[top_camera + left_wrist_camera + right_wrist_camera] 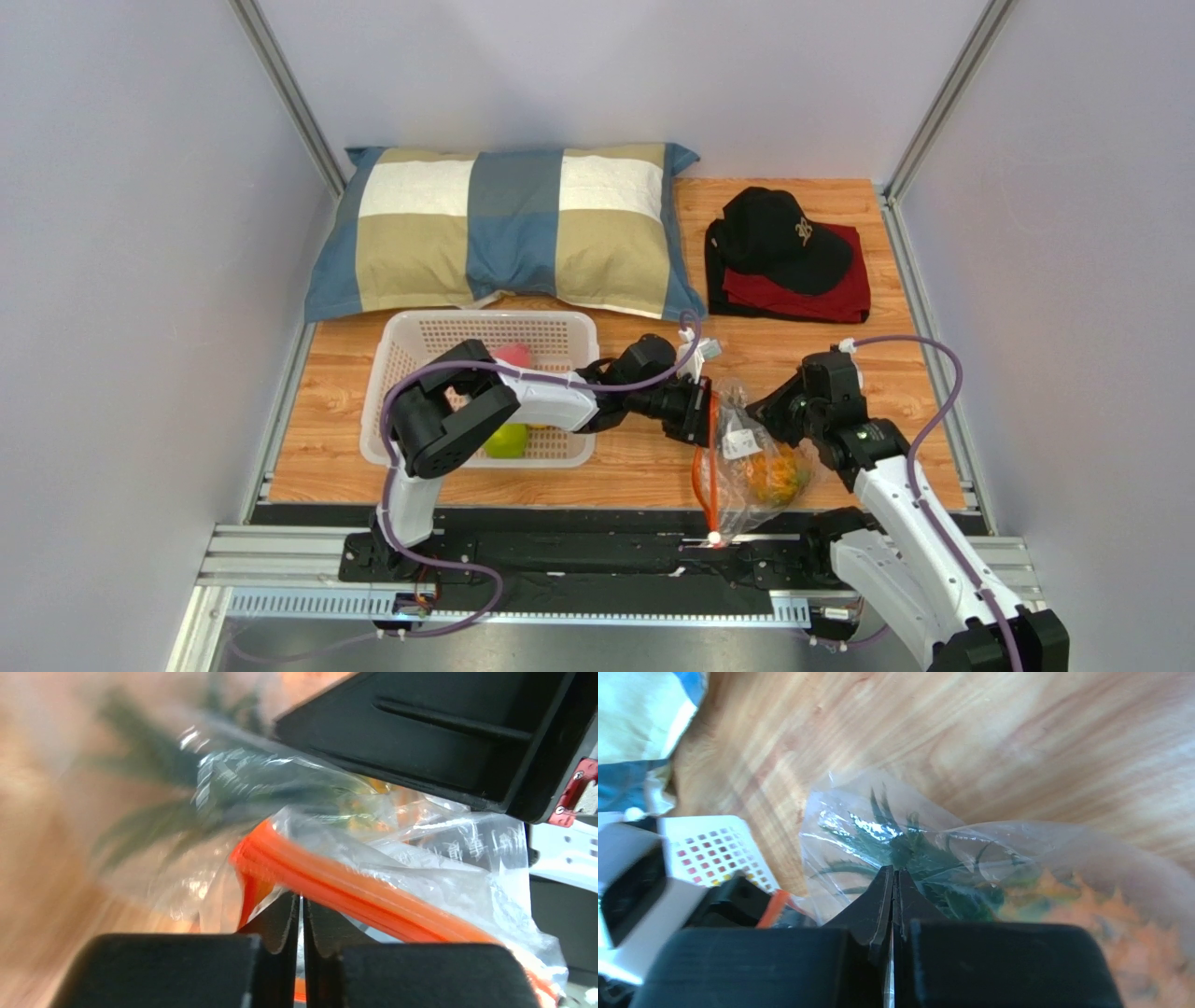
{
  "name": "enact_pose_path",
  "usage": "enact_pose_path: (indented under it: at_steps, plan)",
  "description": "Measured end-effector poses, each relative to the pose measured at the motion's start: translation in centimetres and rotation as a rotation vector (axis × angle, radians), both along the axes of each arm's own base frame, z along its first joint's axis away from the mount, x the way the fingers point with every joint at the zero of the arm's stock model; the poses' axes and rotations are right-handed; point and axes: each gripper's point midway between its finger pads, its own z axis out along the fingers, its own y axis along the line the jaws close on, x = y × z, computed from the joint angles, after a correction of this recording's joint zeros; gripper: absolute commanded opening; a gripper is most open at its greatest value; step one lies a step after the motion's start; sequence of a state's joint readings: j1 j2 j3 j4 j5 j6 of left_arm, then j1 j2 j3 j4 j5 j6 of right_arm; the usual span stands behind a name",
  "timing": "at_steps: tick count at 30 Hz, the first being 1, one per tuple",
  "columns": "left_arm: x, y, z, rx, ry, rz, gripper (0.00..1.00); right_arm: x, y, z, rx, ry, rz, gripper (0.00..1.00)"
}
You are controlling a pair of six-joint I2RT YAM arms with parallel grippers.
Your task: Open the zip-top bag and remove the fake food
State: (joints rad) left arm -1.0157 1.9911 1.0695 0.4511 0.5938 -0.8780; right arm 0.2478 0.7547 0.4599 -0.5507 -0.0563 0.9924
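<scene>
The zip-top bag (741, 445) lies on the wood table between my two grippers, with its red-orange zip strip (710, 469) running toward the near edge. The orange pineapple (774, 476) is inside it. My left gripper (701, 416) is shut on the bag's plastic right by the zip strip (351, 882); in its own view the jaws (302, 899) pinch a thin film. My right gripper (767, 416) is shut on the clear plastic (836, 819) over the pineapple's green leaves (917, 855). A green apple (507, 441) and a pink peach (515, 356) lie in the white basket.
The white perforated basket (421, 343) stands left of the bag, under the left arm, and also shows in the right wrist view (717, 855). A checked pillow (512, 224) lies at the back. A black cap on folded red cloth (788, 249) is back right.
</scene>
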Motion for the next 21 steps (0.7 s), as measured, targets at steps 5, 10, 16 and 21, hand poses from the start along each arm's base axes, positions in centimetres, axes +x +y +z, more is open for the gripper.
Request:
enact_pose_path:
  at_steps: [5, 10, 16, 21]
  plan:
    - [1.2, 0.9, 1.5, 0.032, -0.103, 0.048, 0.00, -0.8, -1.3, -0.3, -0.088, 0.050, -0.006, 0.00]
    - [1.8, 1.2, 3.9, 0.007, -0.163, 0.070, 0.20, -0.9, -2.9, 0.0, -0.178, 0.072, -0.028, 0.01]
    - [0.8, 1.8, 2.9, 0.020, -0.134, 0.047, 0.16, -0.6, -4.5, 1.5, -0.264, 0.062, -0.058, 0.06]
    - [-2.6, 3.0, 1.0, 0.055, -0.101, -0.004, 0.21, -0.6, -4.9, 1.6, -0.293, 0.071, -0.063, 0.07]
